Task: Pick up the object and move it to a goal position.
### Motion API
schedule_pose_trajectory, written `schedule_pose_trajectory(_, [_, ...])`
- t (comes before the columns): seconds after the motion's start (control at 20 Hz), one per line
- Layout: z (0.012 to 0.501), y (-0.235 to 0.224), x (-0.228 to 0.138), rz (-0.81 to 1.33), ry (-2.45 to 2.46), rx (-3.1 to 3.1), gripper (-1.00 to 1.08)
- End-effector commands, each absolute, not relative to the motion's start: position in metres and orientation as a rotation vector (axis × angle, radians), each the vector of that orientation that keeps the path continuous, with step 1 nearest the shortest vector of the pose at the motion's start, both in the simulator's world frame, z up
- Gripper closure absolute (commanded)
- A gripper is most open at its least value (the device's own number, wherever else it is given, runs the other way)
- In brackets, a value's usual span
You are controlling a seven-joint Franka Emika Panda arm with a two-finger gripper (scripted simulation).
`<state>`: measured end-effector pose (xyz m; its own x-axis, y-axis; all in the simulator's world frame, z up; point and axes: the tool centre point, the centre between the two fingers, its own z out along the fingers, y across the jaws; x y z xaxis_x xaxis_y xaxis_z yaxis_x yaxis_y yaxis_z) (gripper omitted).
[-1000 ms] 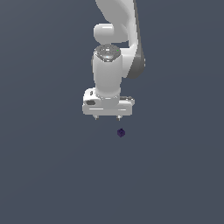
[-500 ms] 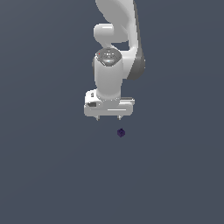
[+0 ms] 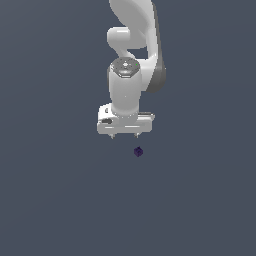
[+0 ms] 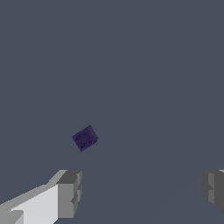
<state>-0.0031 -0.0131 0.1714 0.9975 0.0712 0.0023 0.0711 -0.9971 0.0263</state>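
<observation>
Grey floor, one cube [image 3: 138,151] near two spread fingers [image 4: 69,194]

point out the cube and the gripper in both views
cube [image 3: 138,151], exterior view, its middle
cube [image 4: 85,138], wrist view, its studded face
gripper [image 3: 124,135], exterior view, between the fingertips
gripper [image 4: 140,188], wrist view, between the fingers

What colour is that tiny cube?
Dark purple-blue cube, with small dark dots on one face; clearest in the wrist view.
</observation>
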Motion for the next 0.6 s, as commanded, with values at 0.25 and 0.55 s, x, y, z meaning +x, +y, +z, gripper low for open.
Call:
schedule_pose_trajectory(0.25, [0.15,0.0,-0.003,0.0,0.291,3.102,-0.92])
schedule_pose_trajectory(0.55, [0.119,0.019,-0.004,-0.003,0.546,3.074,-0.92])
